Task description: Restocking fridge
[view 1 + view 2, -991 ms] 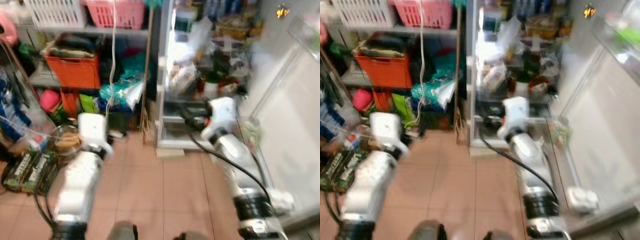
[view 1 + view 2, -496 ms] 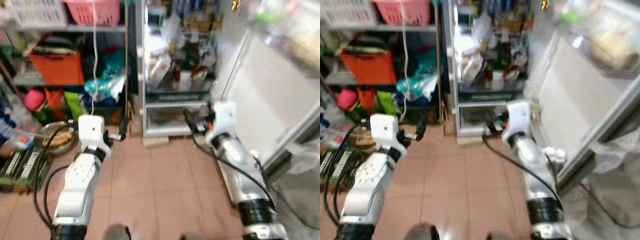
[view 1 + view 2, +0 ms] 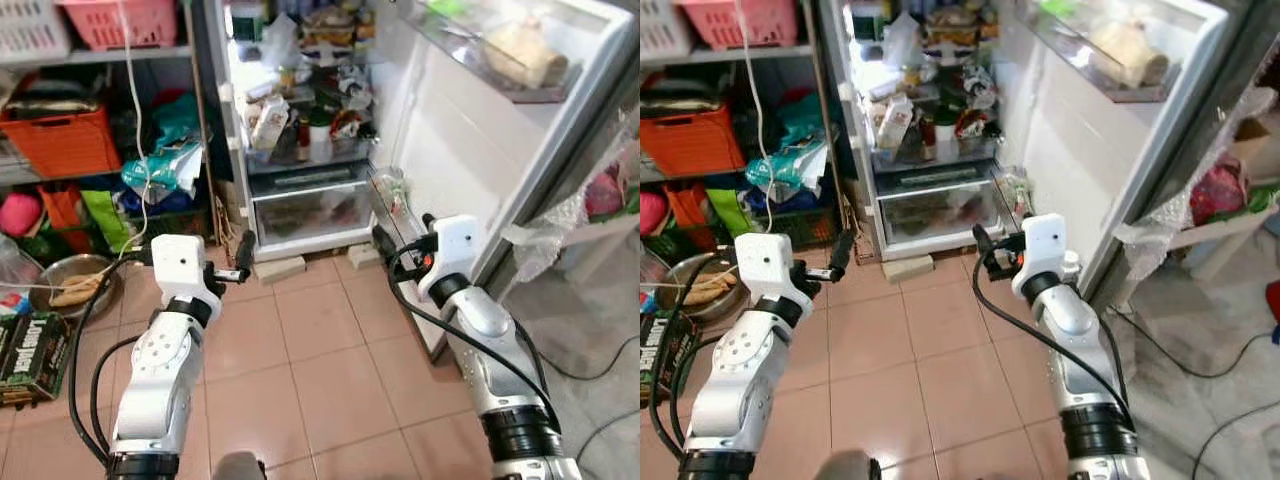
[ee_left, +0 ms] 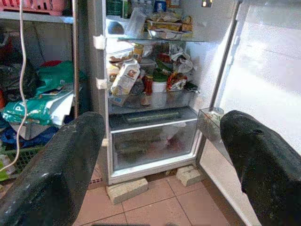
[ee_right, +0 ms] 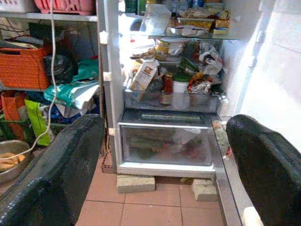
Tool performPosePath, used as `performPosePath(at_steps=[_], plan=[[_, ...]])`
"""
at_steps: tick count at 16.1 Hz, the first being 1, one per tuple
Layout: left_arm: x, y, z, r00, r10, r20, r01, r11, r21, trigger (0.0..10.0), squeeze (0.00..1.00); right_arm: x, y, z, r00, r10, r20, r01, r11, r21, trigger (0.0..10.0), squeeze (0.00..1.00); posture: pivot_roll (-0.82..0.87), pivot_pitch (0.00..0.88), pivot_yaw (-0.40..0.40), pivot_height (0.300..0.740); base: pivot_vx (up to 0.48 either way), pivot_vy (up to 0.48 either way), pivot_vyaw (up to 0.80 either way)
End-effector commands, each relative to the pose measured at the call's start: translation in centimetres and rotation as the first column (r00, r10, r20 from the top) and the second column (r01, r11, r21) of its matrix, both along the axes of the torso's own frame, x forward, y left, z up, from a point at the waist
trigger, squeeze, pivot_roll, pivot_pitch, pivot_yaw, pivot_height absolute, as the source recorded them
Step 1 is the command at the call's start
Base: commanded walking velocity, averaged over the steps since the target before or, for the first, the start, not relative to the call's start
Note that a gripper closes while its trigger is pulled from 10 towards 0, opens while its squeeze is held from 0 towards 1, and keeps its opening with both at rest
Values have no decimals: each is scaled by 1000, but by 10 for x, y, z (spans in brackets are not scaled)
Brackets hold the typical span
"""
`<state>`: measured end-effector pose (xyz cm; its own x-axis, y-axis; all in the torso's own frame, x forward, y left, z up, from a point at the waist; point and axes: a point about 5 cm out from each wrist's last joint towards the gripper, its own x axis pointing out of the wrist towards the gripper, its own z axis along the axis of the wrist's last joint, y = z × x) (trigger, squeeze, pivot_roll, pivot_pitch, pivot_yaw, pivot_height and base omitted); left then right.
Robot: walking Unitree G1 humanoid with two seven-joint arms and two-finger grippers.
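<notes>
An open fridge (image 3: 300, 120) stands ahead, its door (image 3: 460, 150) swung out to the right. Its shelves are crowded with food: a tilted carton (image 4: 126, 77), a green-lidded jar (image 5: 181, 92), bags and bottles. Below them is a clear crisper drawer (image 3: 305, 210). A wrapped lump of food (image 3: 520, 50) lies in the door's upper shelf. My left gripper (image 3: 242, 258) is held over the tiles left of the fridge front, open and holding nothing. My right gripper (image 3: 985, 240) hovers near the door's lower shelf, also open and holding nothing.
Left of the fridge a rack holds an orange crate (image 3: 60, 140), a pink basket (image 3: 120, 20) and green bags (image 3: 160, 170). A metal bowl (image 3: 75, 290) and boxes (image 3: 30, 345) lie on the floor. Concrete blocks (image 3: 278, 268) prop the fridge. A plastic-covered table (image 3: 600, 200) stands right.
The camera has swung right and sharpened, so the fridge now sits left of centre with the whole door in view. Both arms stay raised with grippers open.
</notes>
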<state>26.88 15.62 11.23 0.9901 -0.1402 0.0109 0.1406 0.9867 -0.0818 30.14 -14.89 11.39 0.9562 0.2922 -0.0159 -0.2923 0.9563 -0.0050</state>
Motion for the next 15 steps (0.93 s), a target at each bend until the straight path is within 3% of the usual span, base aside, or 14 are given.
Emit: performPosePath(at_steps=[1, 13, 15], plan=[[1, 2, 3, 1000, 13, 11, -13, 1000, -8, 10000, 0, 3, 0, 7, 1000, 4, 20, -4, 1000, 6, 10000, 0, 65, 35, -20, 740, 0, -277, 0], [4, 9, 5, 999, 34, 17, -34, 999, -11, 10000, 0, 5, 5, 7, 999, 24, 23, -25, 1000, 12, 10000, 0, 74, 19, -19, 740, 0, -446, 0], [5, 10, 6, 998, 53, 25, -53, 999, -12, 10000, 0, 6, 5, 8, 999, 25, 23, -25, 1000, 12, 10000, 0, 75, 22, -20, 740, 0, -150, 0]])
